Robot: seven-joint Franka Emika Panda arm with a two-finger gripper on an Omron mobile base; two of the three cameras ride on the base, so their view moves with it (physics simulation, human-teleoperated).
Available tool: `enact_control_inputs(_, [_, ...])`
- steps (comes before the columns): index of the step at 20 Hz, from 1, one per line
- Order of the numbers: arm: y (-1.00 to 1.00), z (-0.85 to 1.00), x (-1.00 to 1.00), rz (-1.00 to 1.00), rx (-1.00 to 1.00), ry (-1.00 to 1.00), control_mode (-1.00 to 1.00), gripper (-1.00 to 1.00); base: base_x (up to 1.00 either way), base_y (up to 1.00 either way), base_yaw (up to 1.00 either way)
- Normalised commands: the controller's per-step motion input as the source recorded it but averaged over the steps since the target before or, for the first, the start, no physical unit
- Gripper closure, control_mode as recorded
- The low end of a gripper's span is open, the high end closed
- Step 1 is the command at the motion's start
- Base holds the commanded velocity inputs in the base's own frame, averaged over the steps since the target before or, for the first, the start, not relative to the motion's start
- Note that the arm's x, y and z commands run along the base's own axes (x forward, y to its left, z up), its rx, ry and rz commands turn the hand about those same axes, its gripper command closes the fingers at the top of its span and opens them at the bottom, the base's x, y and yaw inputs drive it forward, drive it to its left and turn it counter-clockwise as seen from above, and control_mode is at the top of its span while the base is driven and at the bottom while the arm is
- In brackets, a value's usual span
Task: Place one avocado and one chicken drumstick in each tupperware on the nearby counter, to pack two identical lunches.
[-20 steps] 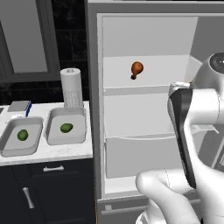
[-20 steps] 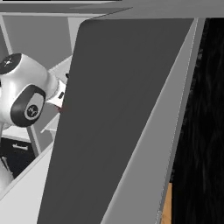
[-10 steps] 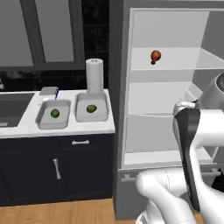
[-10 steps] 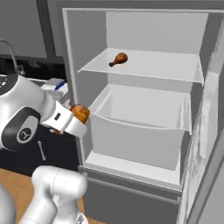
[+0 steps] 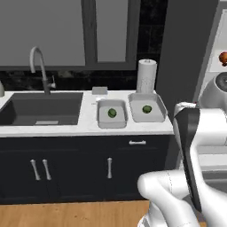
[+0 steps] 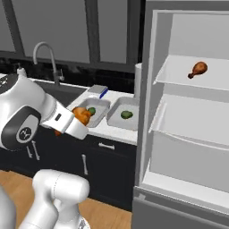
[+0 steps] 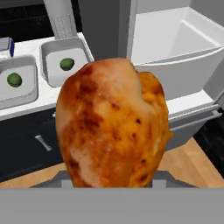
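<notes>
My gripper point(image 6: 78, 120) is shut on a chicken drumstick point(image 7: 113, 131), held in the air in front of the dark cabinets; its meaty end hides the fingertips in the hand view. Two light-grey tupperware point(image 5: 111, 116) point(image 5: 147, 113) sit side by side on the white counter point(image 5: 88, 126), each with one dark-green avocado point(image 5: 112, 113) point(image 5: 146, 108) inside. In the right base view the held drumstick point(image 6: 81, 115) overlaps the left tupperware point(image 6: 99, 104). A second drumstick point(image 6: 198, 69) lies on the upper fridge shelf.
A dark sink point(image 5: 42, 108) with a curved faucet point(image 5: 39, 62) lies left of the containers. A paper towel roll point(image 5: 146, 75) and a small grey box point(image 6: 98, 90) stand behind them. The open fridge point(image 6: 188, 125) is to the right.
The base has turned from the fridge toward the counter, so the whole scene has shifted. The drumstick stays in the gripper.
</notes>
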Motion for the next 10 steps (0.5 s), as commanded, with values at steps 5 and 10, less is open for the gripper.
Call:
enact_control_inputs(5, [0.00, 0.00, 0.00, 0.00, 0.00, 0.00, 1.00, 1.00, 0.68, 1.00, 0.01])
enact_control_inputs(10, [0.00, 0.00, 0.00, 0.00, 0.00, 0.00, 1.00, 1.00, 1.00, 0.29, -0.11])
